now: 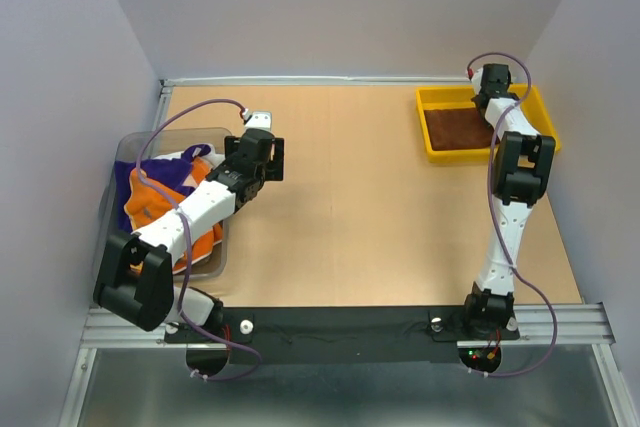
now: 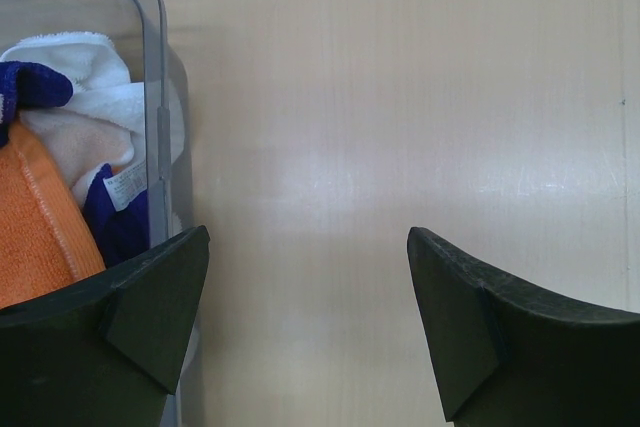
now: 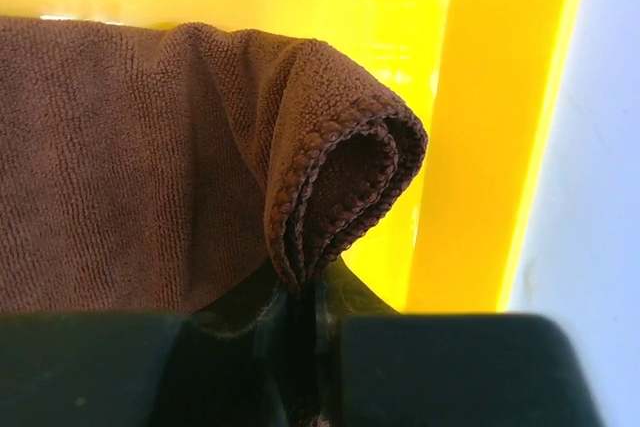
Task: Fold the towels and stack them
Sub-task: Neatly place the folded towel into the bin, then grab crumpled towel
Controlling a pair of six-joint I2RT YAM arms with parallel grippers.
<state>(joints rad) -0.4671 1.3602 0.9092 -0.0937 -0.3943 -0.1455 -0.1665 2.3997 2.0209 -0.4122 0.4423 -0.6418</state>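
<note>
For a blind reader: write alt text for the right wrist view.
The right gripper, shut, pinches a bunched corner of the dark brown towel, which lies inside the yellow tray. The folded corner curls up toward the camera, with the tray's bright wall behind it.

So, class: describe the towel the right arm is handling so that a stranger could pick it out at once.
Find the yellow tray at the table's far right corner. The only cloth in it is the dark brown towel, its corner pinched in the right tool. The other towels, orange, purple and white, are heaped in the clear bin at the left.
</note>
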